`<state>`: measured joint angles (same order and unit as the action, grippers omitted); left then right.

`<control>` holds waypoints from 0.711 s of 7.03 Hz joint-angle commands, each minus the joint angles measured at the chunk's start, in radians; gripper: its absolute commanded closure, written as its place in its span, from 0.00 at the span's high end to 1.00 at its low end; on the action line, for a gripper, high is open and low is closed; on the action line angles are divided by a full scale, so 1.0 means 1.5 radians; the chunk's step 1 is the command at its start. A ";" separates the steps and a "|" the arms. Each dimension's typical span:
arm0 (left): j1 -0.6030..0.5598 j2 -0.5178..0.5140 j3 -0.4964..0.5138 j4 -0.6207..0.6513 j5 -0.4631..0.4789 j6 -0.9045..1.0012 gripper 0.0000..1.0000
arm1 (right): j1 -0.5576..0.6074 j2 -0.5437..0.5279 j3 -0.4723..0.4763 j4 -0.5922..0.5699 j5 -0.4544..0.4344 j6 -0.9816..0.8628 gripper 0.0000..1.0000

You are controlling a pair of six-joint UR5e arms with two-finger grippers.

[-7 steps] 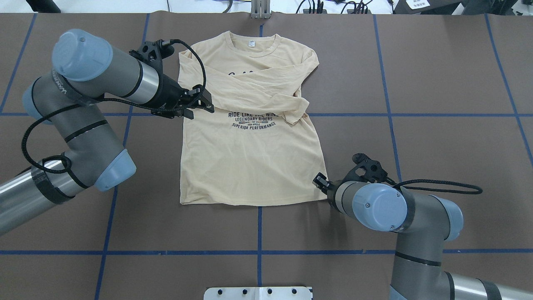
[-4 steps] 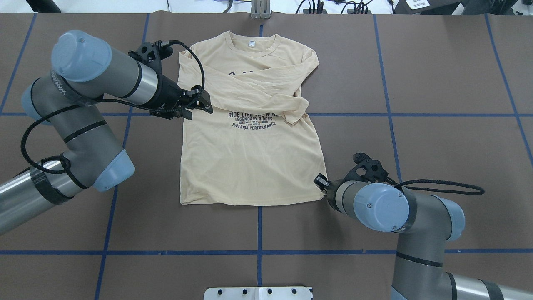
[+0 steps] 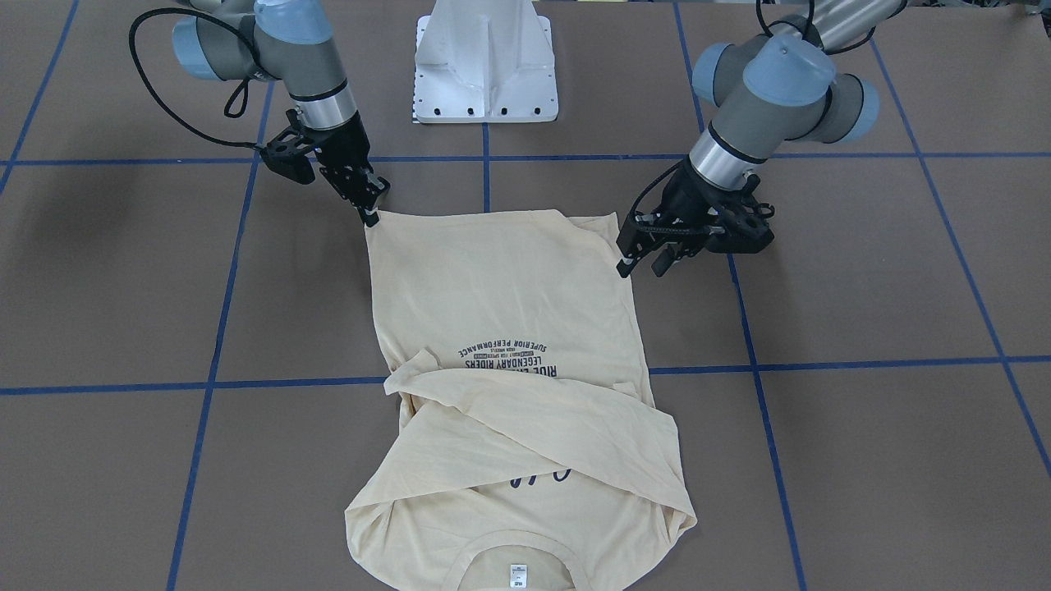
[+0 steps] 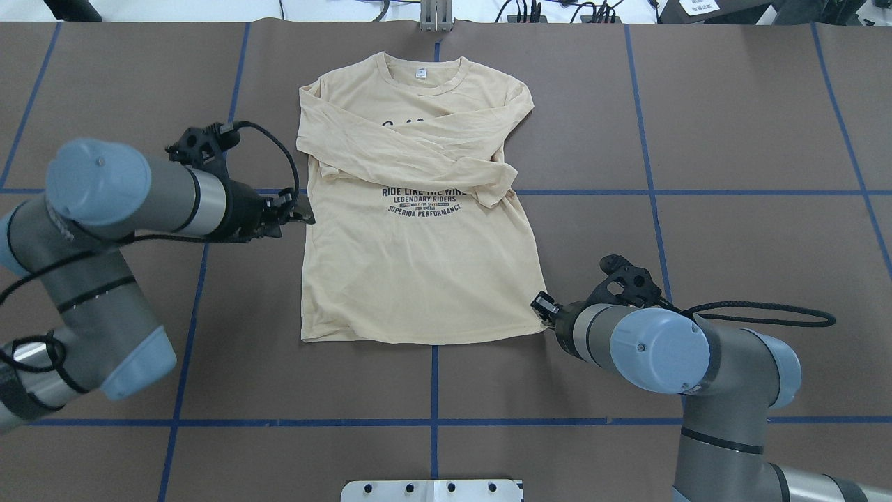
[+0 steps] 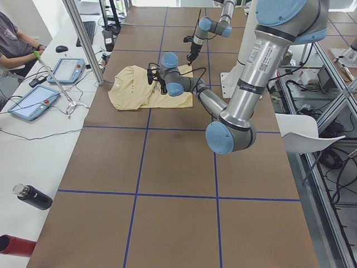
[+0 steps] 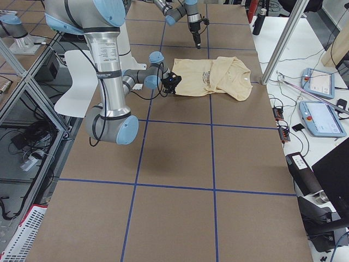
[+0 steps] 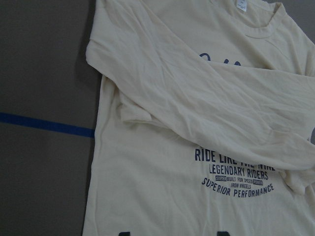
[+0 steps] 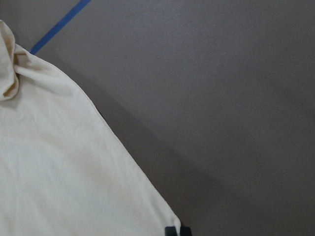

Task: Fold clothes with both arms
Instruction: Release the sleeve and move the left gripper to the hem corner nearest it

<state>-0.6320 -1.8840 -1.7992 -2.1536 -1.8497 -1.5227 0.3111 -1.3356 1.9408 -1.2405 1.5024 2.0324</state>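
cream shirt point(image 4: 418, 279) in right fingers point(image 3: 369, 210), left point(image 3: 631, 253) apart

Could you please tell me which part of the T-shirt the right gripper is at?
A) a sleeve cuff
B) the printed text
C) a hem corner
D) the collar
C: the right gripper sits at a corner of the hem of the T-shirt, at the opposite end from the collar.

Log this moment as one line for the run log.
T-shirt flat, sleeves crossed over chest | left hand open beside its side edge | right hand shut on hem corner | hem fold not started
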 commanded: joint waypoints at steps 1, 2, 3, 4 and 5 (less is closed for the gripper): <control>0.120 0.031 -0.016 0.007 0.120 -0.088 0.62 | -0.001 -0.003 0.003 0.001 0.001 0.001 0.00; 0.147 0.031 -0.010 0.029 0.141 -0.095 0.56 | -0.001 -0.003 0.002 0.001 0.000 0.001 0.00; 0.150 0.031 -0.013 0.045 0.141 -0.095 0.55 | -0.002 -0.002 0.002 0.001 0.000 0.001 0.00; 0.151 0.031 -0.018 0.055 0.139 -0.096 0.53 | -0.002 -0.002 0.002 0.001 0.000 0.001 0.00; 0.153 0.031 -0.025 0.076 0.138 -0.096 0.53 | -0.002 -0.002 0.001 0.001 0.000 0.001 0.00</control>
<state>-0.4079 -1.8380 -1.8264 -2.0725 -1.6430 -1.6657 0.3087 -1.3394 1.9433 -1.2395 1.5018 2.0340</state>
